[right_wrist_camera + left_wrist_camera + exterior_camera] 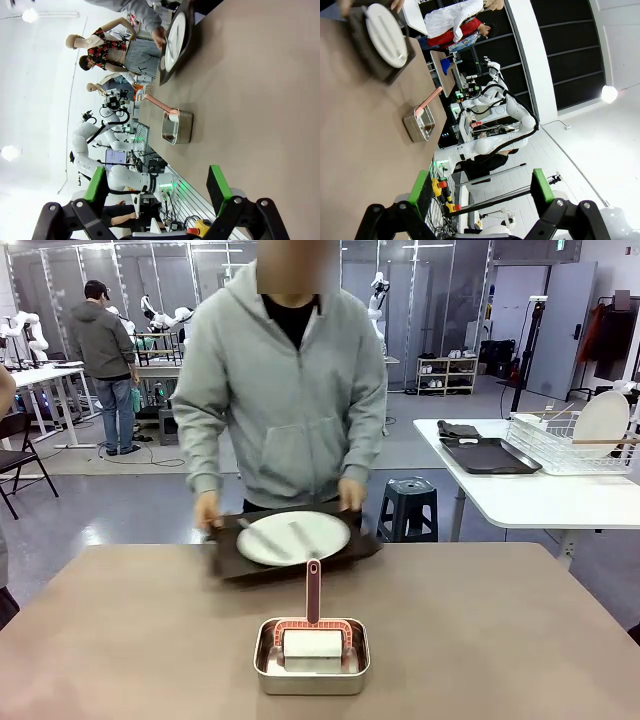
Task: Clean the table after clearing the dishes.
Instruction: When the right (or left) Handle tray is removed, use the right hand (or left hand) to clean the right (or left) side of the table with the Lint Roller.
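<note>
Clearing is the step in hand: a person's hands (207, 510) grip both ends of the tray (232, 562) carrying the plate (293, 538) at the far edge of the table (500, 640), and the tray looks tilted, as if being lifted away. The rest of the tan top is bare except for the pan (312, 685) near the robot's side. A cleaning tool (313, 590) sits in the pan, its pink handle pointing toward the plate. Once the tray is off, wiping likely follows. That calls for one arm to come down over the handle, close on it squarely and lift the tool out without dragging the pan. The left gripper (480, 186) has its jaws wide apart, holding and touching nothing. The right gripper (156, 182) stands equally wide and empty, well back from the pan.
</note>
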Controlling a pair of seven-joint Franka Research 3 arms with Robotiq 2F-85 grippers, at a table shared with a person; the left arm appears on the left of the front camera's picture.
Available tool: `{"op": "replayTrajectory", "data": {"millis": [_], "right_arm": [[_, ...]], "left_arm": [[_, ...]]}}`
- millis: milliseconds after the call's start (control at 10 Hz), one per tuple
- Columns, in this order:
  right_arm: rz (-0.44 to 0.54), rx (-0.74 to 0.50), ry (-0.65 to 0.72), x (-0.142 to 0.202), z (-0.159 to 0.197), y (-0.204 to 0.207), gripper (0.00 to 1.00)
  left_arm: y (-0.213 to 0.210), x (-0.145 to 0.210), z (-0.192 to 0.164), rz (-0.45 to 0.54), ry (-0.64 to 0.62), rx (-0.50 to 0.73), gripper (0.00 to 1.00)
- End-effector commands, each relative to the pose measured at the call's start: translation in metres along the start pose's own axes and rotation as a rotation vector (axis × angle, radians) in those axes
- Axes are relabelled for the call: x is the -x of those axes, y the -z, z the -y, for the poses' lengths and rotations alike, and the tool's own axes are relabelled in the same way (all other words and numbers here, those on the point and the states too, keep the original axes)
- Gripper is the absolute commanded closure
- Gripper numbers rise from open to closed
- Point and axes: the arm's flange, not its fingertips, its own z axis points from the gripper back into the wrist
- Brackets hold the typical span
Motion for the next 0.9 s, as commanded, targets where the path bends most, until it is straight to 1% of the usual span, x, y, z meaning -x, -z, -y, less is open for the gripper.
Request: {"op": "replayTrajectory", "data": {"millis": [0,400,500,700,800], "right_arm": [[0.001,-0.003,-0.001,0.000,-0.002,-0.001,0.00],[0.001,-0.003,-0.001,0.000,-0.002,-0.001,0.00],[0.001,-0.003,-0.001,0.000,-0.002,-0.001,0.00],[0.001,-0.003,-0.001,0.000,-0.002,-0.001,0.00],[0.001,-0.003,-0.001,0.000,-0.002,-0.001,0.00]], "left_arm": [[0.001,0.005,0.004,0.006,0.015,-0.010,0.00],[0.001,0.005,0.004,0.006,0.015,-0.010,0.00],[0.000,0.000,0.000,0.000,0.000,0.000,0.00],[0.043,-0.026,0.018,-0.236,0.053,-0.160,0.00],[0.065,-0.037,0.028,-0.309,0.079,-0.159,0.00]]}}
